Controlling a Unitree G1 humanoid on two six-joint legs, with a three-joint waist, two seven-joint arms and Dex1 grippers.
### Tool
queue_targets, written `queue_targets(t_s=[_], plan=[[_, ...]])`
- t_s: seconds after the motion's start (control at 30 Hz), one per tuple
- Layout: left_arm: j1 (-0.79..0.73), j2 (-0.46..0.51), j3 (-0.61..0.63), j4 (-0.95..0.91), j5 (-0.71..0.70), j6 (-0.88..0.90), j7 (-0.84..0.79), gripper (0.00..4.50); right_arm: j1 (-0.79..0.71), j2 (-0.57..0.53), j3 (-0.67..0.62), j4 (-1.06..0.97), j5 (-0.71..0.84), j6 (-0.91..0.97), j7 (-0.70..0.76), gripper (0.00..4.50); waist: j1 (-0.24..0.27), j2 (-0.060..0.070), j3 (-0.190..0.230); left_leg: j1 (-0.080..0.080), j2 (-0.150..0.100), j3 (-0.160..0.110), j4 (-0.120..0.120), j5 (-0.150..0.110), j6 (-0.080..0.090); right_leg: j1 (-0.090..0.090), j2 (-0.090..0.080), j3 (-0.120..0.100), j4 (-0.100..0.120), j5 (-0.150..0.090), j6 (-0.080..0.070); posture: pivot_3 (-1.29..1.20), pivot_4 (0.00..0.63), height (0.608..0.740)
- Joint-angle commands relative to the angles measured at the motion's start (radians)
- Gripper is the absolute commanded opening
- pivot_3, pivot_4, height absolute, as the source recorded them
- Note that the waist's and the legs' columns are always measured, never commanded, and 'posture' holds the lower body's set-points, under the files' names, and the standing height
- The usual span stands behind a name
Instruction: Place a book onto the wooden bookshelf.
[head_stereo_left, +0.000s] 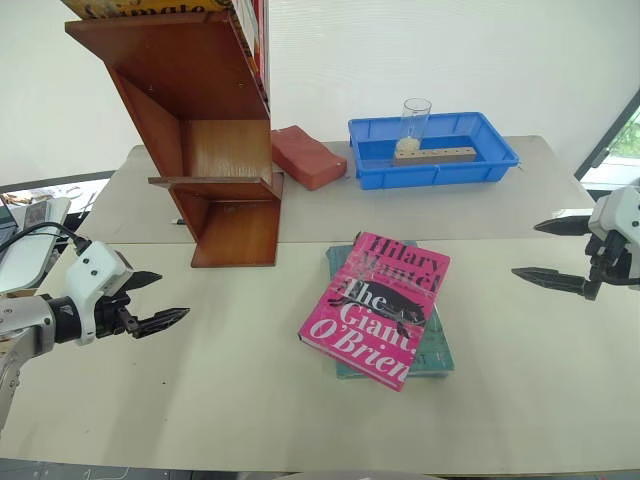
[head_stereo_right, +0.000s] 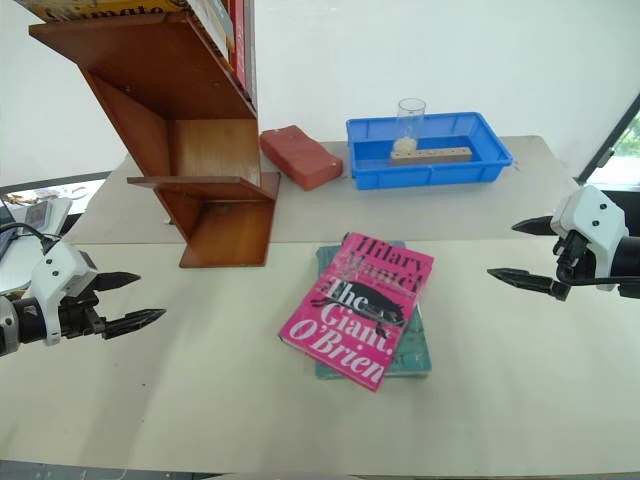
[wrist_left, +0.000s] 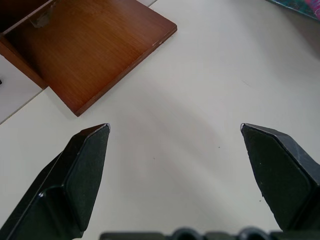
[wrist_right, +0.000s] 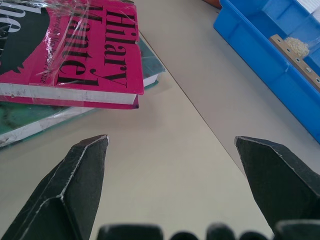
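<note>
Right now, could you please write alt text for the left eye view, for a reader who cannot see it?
A pink book lies on a teal book mid-table, between the open left tool and open right tool, neither touching it. Behind stand a wooden bookshelf, a red-brown block and a blue tray.

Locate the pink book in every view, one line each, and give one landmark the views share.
Left eye view: the pink book lies at centre on the teal book.
Right eye view: the same, at centre.
Left wrist view: the pink book can't be made out.
Right wrist view: one corner of it at upper left.
Shared landmark: the blue tray, also in the right wrist view.
</note>
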Motion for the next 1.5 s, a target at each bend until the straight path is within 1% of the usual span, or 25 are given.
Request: queue_targets(t_s=[0.03, 0.1, 0.2, 0.43, 0.57, 0.63, 0.73, 0.83, 0.9, 0.97, 1.0, 1.1, 1.17, 1.2, 1.3, 1.4, 1.5], plan=[[0.002, 0.019, 0.037, -0.023, -0.007, -0.001, -0.018, 4.50, -0.027, 0.001, -0.022, -0.027, 0.004, 0.015, -0.020, 4.47, 0.000, 0.000, 0.000, 0.000, 0.000, 0.000, 0.000, 0.000, 0.000, 0.000, 0.000, 0.000, 0.000, 0.000, 0.000, 0.00, 0.150, 0.637], [-0.003, 0.020, 0.024, -0.002, 0.021, -0.035, -0.024, 4.50, -0.021, 0.001, -0.024, -0.033, 0.001, 0.026, -0.025, 4.47, -0.001, 0.000, 0.000, 0.000, 0.000, 0.000, 0.000, 0.000, 0.000, 0.000, 0.000, 0.000, 0.000, 0.000, 0.000, 0.00, 0.150, 0.637], [-0.020, 0.009, 0.027, 0.019, 0.005, -0.041, -0.043, 4.50, -0.008, -0.004, -0.025, -0.034, -0.014, 0.033, -0.037, 4.47, 0.000, 0.000, 0.000, 0.000, 0.000, 0.000, 0.000, 0.000, 0.000, 0.000, 0.000, 0.000, 0.000, 0.000, 0.000, 0.00, 0.150, 0.637], [-0.041, 0.019, 0.012, 0.037, 0.000, -0.035, -0.080, 4.50, 0.004, -0.001, -0.031, -0.040, -0.037, 0.050, -0.059, 4.47, 0.000, 0.000, 0.000, 0.000, 0.000, 0.001, 0.000, 0.000, 0.000, 0.000, 0.000, 0.000, 0.000, 0.000, 0.000, 0.00, 0.150, 0.637], [-0.056, 0.025, 0.007, 0.035, -0.036, 0.006, -0.121, 4.50, 0.018, 0.001, -0.042, -0.038, -0.038, 0.043, -0.060, 4.47, 0.000, 0.000, 0.000, 0.000, 0.000, 0.001, 0.000, 0.000, 0.000, 0.000, 0.000, 0.000, 0.000, 0.000, 0.000, 0.00, 0.150, 0.637], [-0.063, 0.026, -0.006, 0.038, -0.030, 0.014, -0.124, 4.50, 0.026, 0.001, -0.047, -0.039, -0.038, 0.038, -0.061, 4.47, 0.000, 0.000, 0.000, 0.000, 0.000, 0.001, 0.000, 0.000, 0.000, 0.000, 0.000, 0.000, 0.000, 0.000, 0.000, 0.00, 0.150, 0.637], [-0.112, 0.000, -0.039, 0.026, -0.077, 0.079, -0.120, 4.50, 0.042, 0.002, -0.054, -0.052, -0.029, 0.041, -0.054, 4.47, 0.003, 0.000, 0.000, 0.000, 0.000, 0.001, 0.000, 0.000, 0.000, 0.000, 0.000, 0.000, 0.000, 0.000, 0.000, 0.00, 0.150, 0.637], [-0.161, -0.034, -0.098, 0.001, -0.137, 0.167, -0.118, 4.50, 0.072, 0.003, -0.053, -0.088, -0.025, 0.041, -0.043, 3.70, 0.004, 0.000, 0.000, 0.000, 0.000, 0.001, 0.001, 0.000, 0.000, 0.000, 0.000, 0.000, 0.000, 0.000, 0.001, 0.00, 0.150, 0.637], [-0.197, -0.073, -0.139, -0.022, -0.181, 0.224, -0.106, 4.50, 0.098, 0.007, -0.049, -0.124, -0.031, 0.040, -0.045, 3.08, 0.003, 0.000, 0.000, 0.000, 0.000, 0.001, 0.001, 0.000, 0.000, 0.001, 0.000, 0.000, 0.000, 0.000, 0.000, 0.00, 0.150, 0.637], [-0.273, -0.153, -0.186, -0.018, -0.250, 0.323, -0.061, 4.50, 0.124, 0.020, -0.034, -0.168, -0.045, 0.041, -0.065, 2.26, 0.006, 0.000, 0.000, 0.000, 0.000, 0.000, 0.001, 0.000, 0.000, 0.001, 0.000, 0.000, 0.000, 0.000, 0.001, 0.00, 0.150, 0.637], [-0.321, -0.215, -0.208, 0.017, -0.285, 0.382, -0.028, 4.50, 0.132, 0.033, -0.010, -0.183, -0.062, 0.037, -0.080, 1.94, 0.008, 0.000, 0.000, 0.000, 0.000, 0.000, 0.001, 0.000, 0.000, 0.002, 0.001, 0.000, 0.000, 0.000, 0.001, 0.00, 0.150, 0.637], [-0.415, -0.357, -0.237, 0.118, -0.346, 0.502, 0.042, 4.50, 0.129, 0.071, 0.058, -0.187, -0.122, 0.010, -0.117, 0.92, 0.007, -0.001, -0.001, -0.001, -0.001, -0.002, 0.002, 0.000, 0.000, 0.003, 0.002, 0.000, 0.000, 0.001, 0.003, 0.00, 0.150, 0.637], [-0.452, -0.420, -0.252, 0.168, -0.364, 0.551, 0.067, 4.50, 0.114, 0.097, 0.097, -0.175, -0.154, -0.004, -0.139, 0.20, 0.004, -0.002, -0.001, 0.000, -0.001, -0.002, 0.002, 0.000, 0.000, 0.005, 0.002, 0.001, 0.000, 0.002, 0.003, 0.00, 0.150, 0.637], [-0.464, -0.442, -0.261, 0.186, -0.367, 0.566, 0.074, 4.50, 0.105, 0.108, 0.112, -0.169, -0.166, -0.007, -0.147, 0.02, 0.001, -0.002, -0.001, -0.001, -0.001, -0.002, 0.001, 0.000, 0.000, 0.007, 0.002, 0.001, 0.000, 0.002, 0.003, 0.00, 0.150, 0.637], [-0.509, -0.532, -0.304, 0.291, -0.349, 0.584, 0.104, 4.50, 0.058, 0.155, 0.175, -0.149, -0.201, -0.022, -0.166, 0.02, -0.001, -0.002, -0.001, 0.000, -0.001, -0.003, 0.001, 0.001, 0.000, 0.008, 0.003, 0.001, 0.000, 0.002, 0.003, 0.00, 0.150, 0.637], [-0.558, -0.625, -0.312, 0.397, -0.339, 0.588, 0.142, 4.50, -0.002, 0.211, 0.240, -0.119, -0.229, -0.042, -0.168, 0.02, -0.001, -0.002, -0.001, 0.004, -0.001, -0.003, 0.001, 0.001, 0.000, 0.013, 0.003, 0.001, -0.001, 0.002, 0.003, 0.00, 0.150, 0.637], [-0.581, -0.663, -0.315, 0.449, -0.328, 0.589, 0.159, 4.50, -0.040, 0.248, 0.277, -0.090, -0.249, -0.059, -0.165, 0.02, -0.001, -0.002, -0.001, 0.007, -0.002, -0.003, 0.001, 0.001, 0.000, 0.017, 0.003, 0.001, -0.002, 0.002, 0.003, 0.00, 0.150, 0.637]])
